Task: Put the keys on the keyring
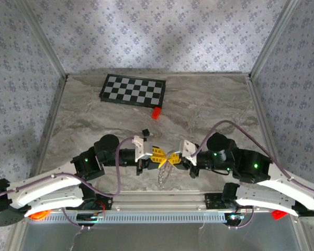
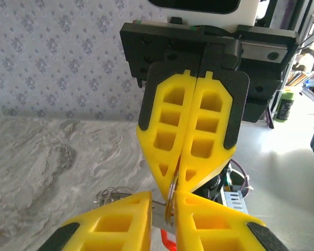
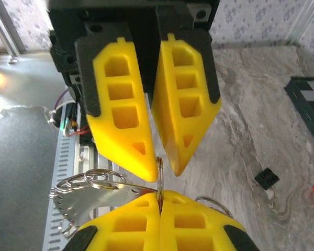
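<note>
At the near edge of the grey marbled surface (image 1: 214, 104) the two arms meet tip to tip. The left gripper (image 3: 161, 168) has its yellow fingers a narrow way apart, one to each side of a strand of the thin silvery-grey metal keyring (image 1: 166, 172), without pinching it. Facing it, the right gripper (image 2: 177, 178) has its fingers pressed together, clamped on that same strand. The rest of the keyring hangs below the two grippers as a loose jagged bundle well clear of the surface. In the left wrist view a small flat red key (image 2: 167, 240) shows just under the gap between the left fingers; whether it sits on the keyring cannot be told. Farther out lie a tiny black cube (image 1: 145, 130), then a bright red rectangular block (image 1: 156, 113), which sits just beside the corner of a black-and-white checkered board (image 1: 132, 90).
</note>
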Tool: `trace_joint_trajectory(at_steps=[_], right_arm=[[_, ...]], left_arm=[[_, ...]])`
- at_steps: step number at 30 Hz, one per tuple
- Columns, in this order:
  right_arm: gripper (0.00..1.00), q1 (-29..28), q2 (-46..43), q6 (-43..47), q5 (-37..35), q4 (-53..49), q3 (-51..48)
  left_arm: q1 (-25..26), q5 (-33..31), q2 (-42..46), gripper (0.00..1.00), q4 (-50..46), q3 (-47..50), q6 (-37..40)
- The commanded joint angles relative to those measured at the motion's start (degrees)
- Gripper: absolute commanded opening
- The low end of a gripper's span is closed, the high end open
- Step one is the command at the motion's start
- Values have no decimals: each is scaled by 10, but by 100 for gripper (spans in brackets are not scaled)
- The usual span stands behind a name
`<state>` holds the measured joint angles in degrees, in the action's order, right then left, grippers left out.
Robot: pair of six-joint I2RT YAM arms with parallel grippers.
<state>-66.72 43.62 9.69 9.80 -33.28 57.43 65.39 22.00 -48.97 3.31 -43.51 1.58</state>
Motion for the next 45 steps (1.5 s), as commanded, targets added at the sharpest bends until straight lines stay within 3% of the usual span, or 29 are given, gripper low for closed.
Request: trace_joint_trajectory(at_steps=[1, 22, 29, 45], right_arm=[[0, 2, 13, 18, -15, -37, 42], [0, -13, 75, 37, 10, -76, 86], [0, -19, 84, 38, -2, -73, 90], [0, -23, 52, 22, 8, -14, 51]], left_arm=[[1, -22, -6, 18, -79, -42, 41], [1, -51, 0, 0, -132, -58, 67], [1, -84, 16, 0, -131, -54, 47], [0, -61, 42, 0, -87, -38, 38]])
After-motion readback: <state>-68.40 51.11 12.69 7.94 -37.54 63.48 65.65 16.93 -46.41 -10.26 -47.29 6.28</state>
